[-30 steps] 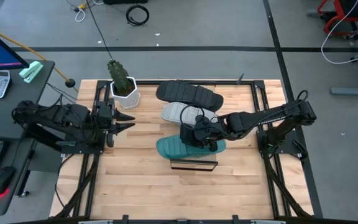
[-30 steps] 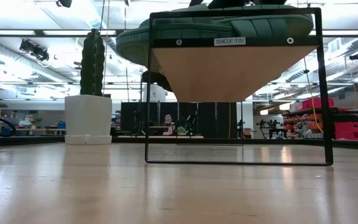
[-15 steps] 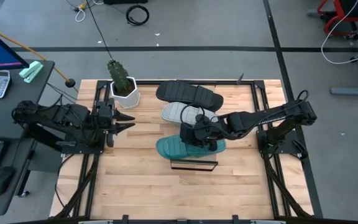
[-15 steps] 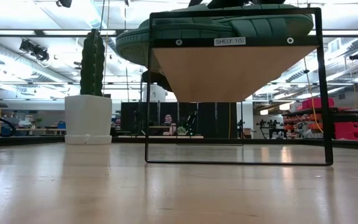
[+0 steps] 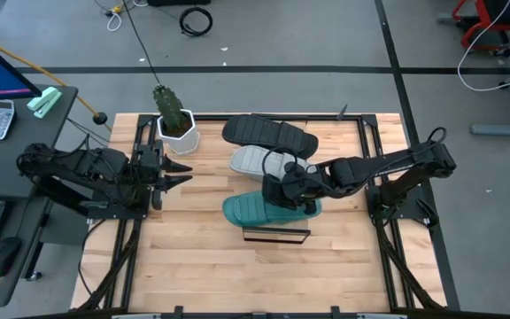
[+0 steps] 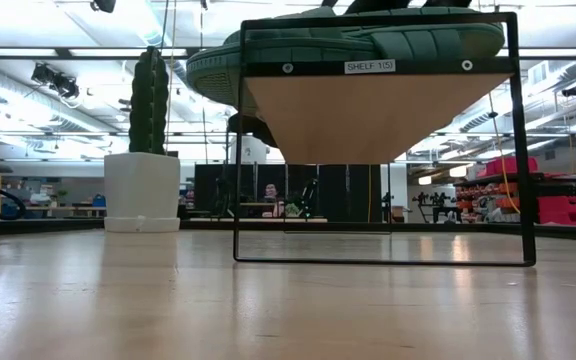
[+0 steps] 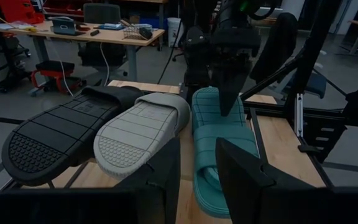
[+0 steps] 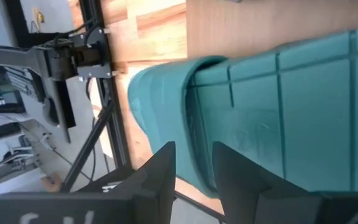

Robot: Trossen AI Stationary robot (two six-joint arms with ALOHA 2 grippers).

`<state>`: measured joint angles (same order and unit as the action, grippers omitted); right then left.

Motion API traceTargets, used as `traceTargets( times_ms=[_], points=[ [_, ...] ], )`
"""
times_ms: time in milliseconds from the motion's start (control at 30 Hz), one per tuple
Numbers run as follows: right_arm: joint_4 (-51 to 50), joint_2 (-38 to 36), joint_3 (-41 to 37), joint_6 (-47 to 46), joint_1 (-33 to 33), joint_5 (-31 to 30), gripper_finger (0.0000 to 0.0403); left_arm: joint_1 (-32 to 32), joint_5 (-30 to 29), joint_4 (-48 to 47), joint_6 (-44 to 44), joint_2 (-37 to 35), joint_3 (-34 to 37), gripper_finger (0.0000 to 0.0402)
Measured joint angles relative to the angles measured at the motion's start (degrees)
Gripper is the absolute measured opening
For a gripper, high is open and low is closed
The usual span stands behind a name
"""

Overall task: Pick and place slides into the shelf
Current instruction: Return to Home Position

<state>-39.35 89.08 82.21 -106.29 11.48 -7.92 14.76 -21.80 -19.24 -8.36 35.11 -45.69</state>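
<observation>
Right gripper (image 5: 283, 190): arm stretched toward 9 o'clock, over the teal slide (image 5: 251, 211), fingers parted, empty.
Left gripper (image 5: 184, 174): tucked at 9 o'clock on the worktop (image 5: 193, 257), fingers parted, empty.
Shelf (image 5: 277, 234): one, mid-worktop.
Slides: three on it; black slide (image 5: 268, 134) at 12 o'clock, grey slide (image 5: 259, 160) between, teal at 6 o'clock.

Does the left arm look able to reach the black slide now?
Probably yes: bare tabletop lies between the left gripper and the black slide; right gripper is over the teal slide.
</observation>
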Motion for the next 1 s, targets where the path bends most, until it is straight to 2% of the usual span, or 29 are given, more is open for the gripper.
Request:
traceTargets(
  times_ms=[467, 1000],
  points=[
    [-2.0, -1.9, 0.0, -0.1, 1.2, 0.8, 0.0113, 0.0, 0.0, 0.1, 0.0, 0.0, 0.0, 0.0108],
    [-13.6, -9.3, 0.0, -2.3, 4.0, -2.5, 0.0113, 0.0, 0.0, 0.0, 0.1, 0.0, 0.0, 0.0107]
  ],
)
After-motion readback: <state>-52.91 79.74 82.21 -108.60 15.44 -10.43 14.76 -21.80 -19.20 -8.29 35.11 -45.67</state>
